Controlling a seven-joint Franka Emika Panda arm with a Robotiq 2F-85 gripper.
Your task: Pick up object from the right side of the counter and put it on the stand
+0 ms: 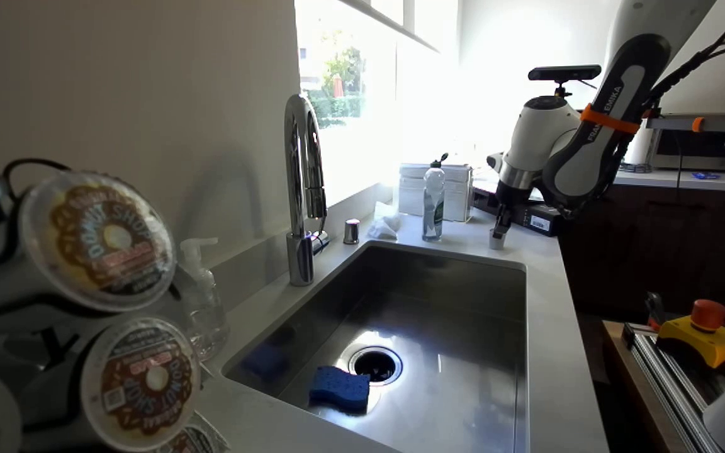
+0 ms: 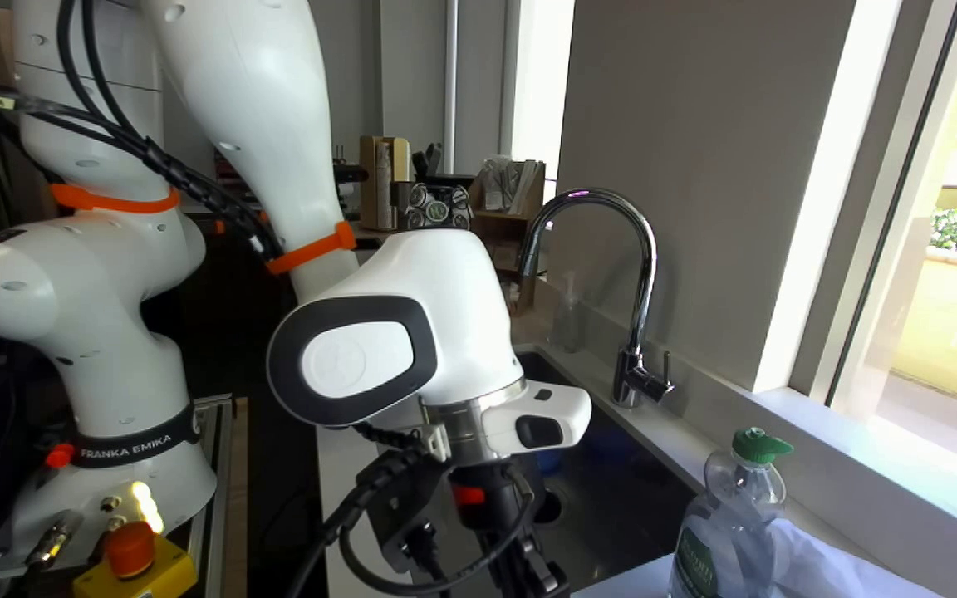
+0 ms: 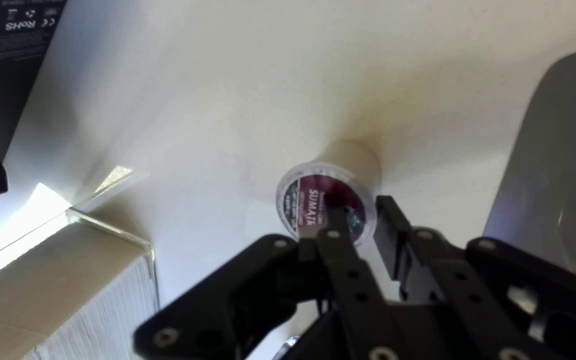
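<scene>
counter (image 1: 551,327): pale grey, running around the steel sink (image 1: 463,277).
arm (image 1: 595,148): just 1 here, its end hanging beyond the sink's far edge in an exterior view.
stand (image 1: 63,306): 8 o'clock from that end, well apart.
claw (image 3: 360,212): 2 fingers with a narrow gap; 1 crosses the pod's (image 3: 325,187) lid, 1 is just beside its rim. Whether it has hold, I can't tell.
pod: standing beyond the sink, lid up, long axis roughly upright; its middle lies at 10 o'clock from the gap in the wrist view, so I'd judge any lift off-centre.
</scene>
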